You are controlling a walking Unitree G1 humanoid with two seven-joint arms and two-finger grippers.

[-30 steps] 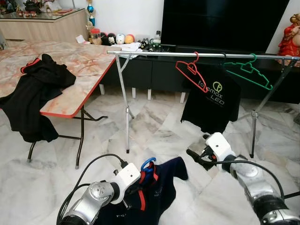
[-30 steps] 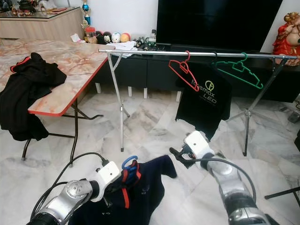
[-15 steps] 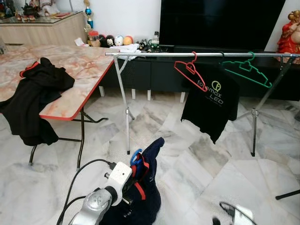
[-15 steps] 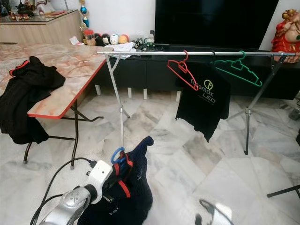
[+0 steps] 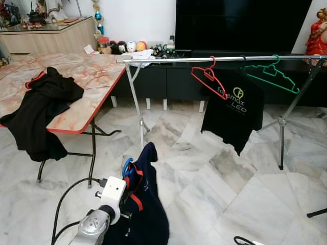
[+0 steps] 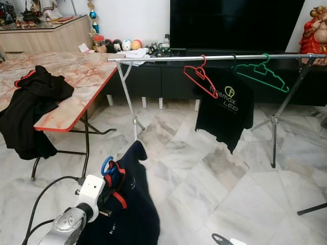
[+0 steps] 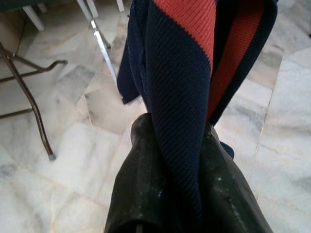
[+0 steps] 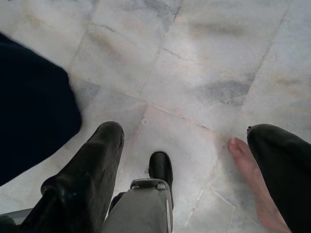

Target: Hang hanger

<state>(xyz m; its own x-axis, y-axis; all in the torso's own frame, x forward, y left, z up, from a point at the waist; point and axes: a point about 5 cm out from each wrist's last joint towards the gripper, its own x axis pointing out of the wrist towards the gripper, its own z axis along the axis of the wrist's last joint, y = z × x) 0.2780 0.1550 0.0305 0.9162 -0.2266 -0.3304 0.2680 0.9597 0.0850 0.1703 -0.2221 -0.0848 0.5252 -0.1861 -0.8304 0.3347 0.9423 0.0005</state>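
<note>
Far left: marble-topped folding table (image 5: 97, 76) with red edging, black garment (image 5: 43, 109) draped over its near edge.

Lower left: left gripper (image 5: 126, 190) raised in front of the body, fingers (image 7: 146, 194) clamped narrow on a navy shirt with red stripes (image 5: 145, 204); blue hanger (image 5: 126, 167) inside the shirt, only its hook visible above the collar, just beside the white wrist housing. Shirt hanging limp from the grasp toward the floor.

Centre, beyond the gripper: near leg of the clothes rack (image 5: 137, 109), then the silver rail (image 5: 168, 59) running horizontally across the scene, left to right, well above and ahead of the held hanger. Bare stretch of rail from the left end to the red hanger (image 5: 208, 76).

Right of centre: black printed T-shirt (image 5: 232, 109) hanging from the rail, then a green hanger (image 5: 273, 76), empty.

Lower right: right gripper (image 8: 141, 160) low and pointed at the marble floor (image 5: 214, 173), fingers spread wide, holding nothing; a bare foot (image 8: 250, 179) of a person nearby on the tiles.

Governing relation: rail up and forward of the left gripper, long axis crosswise to the line of reach; blue hook to be lifted over the bare section left of the red hanger. Left arm nearer and already loaded.
</note>
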